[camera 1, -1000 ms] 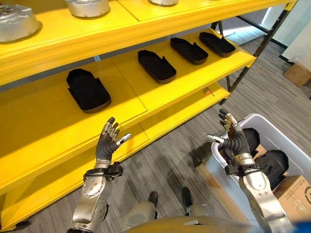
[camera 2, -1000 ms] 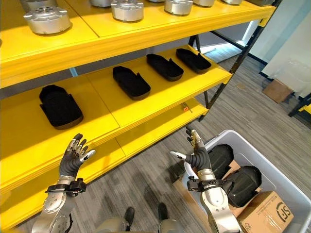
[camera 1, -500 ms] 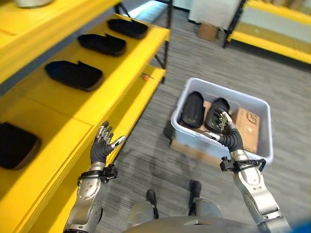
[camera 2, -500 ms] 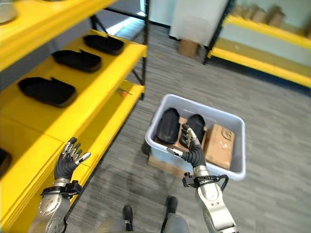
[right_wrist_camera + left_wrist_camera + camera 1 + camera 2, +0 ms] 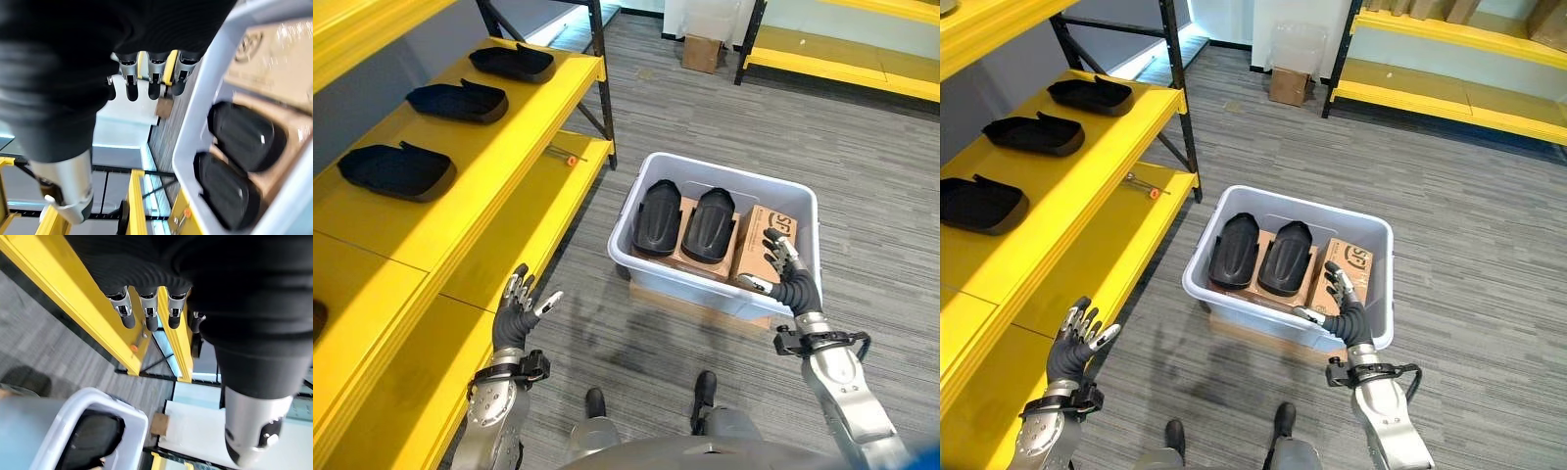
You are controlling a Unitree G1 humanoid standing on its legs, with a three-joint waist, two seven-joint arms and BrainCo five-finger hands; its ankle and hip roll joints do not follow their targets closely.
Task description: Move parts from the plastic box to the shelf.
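Two black parts (image 5: pixel 685 220) lie side by side in the box (image 5: pixel 646 268), long axes toward 12 o'clock. Both the left hand (image 5: pixel 518 311) and the right hand (image 5: pixel 786 275) are spread, empty.

Shelf (image 5: pixel 499 147) bright yellow w/ black uprights. Parts on it (image 5: pixel 396 168) matte black. Plastic box (image 5: pixel 651 269) pale grey-white; two parts inside (image 5: pixel 658 217) black, glossy-ish. Cardboard box (image 5: pixel 766 240) in it brown w/ black print. Floor (image 5: pixel 891 215) grey, fine-striped pattern.
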